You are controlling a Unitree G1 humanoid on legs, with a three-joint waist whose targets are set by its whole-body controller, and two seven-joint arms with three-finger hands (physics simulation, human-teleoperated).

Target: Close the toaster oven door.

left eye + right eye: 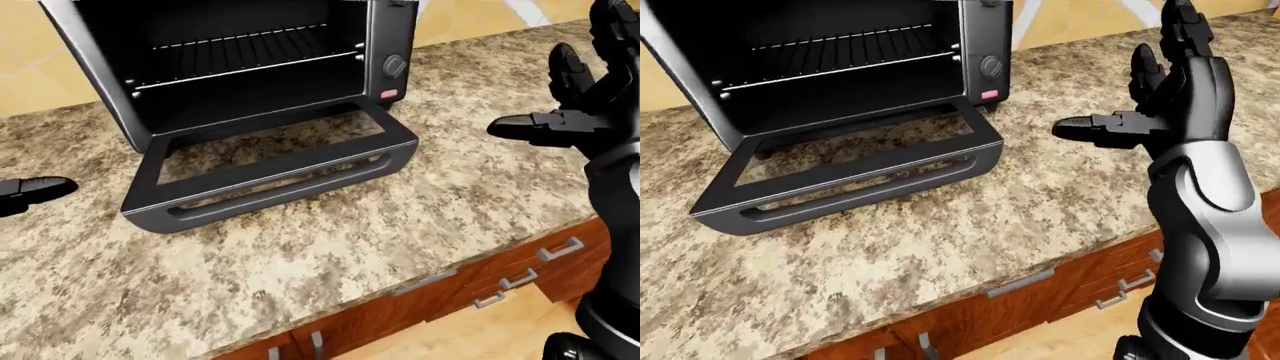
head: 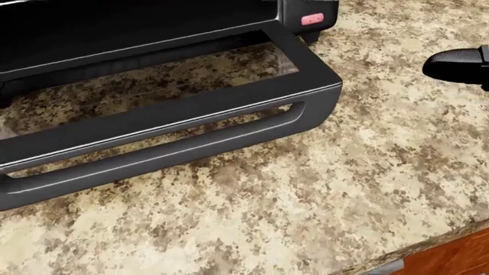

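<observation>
The toaster oven [image 1: 240, 67] sits at the upper left of the left-eye view on the speckled granite surface [image 1: 330, 247], its cavity dark with a wire rack [image 1: 245, 52] across it. The toaster oven door [image 1: 270, 176] is fully dropped, lying flat on the surface toward the bottom of the view, the granite showing through its glass pane, with a long handle [image 1: 290, 184] along its lower edge. A round knob [image 1: 395, 66] and a small red button [image 1: 389, 94] sit on the oven's right-hand panel. The right hand [image 1: 1155, 105] hangs at the upper right of the right-eye view, well apart from the door and above the surface; its fingers [image 1: 1180, 34] are spread wide and point upward, the thumb [image 1: 1090, 129] juts leftward toward the oven, and it holds and touches nothing. The left hand [image 1: 30, 191] shows only as a dark tip at the left edge of the left-eye view, near the door's left corner but apart from it; how far open it is cannot be told. Wooden drawers [image 1: 520, 274] with metal pulls run below the surface edge at lower right.
</observation>
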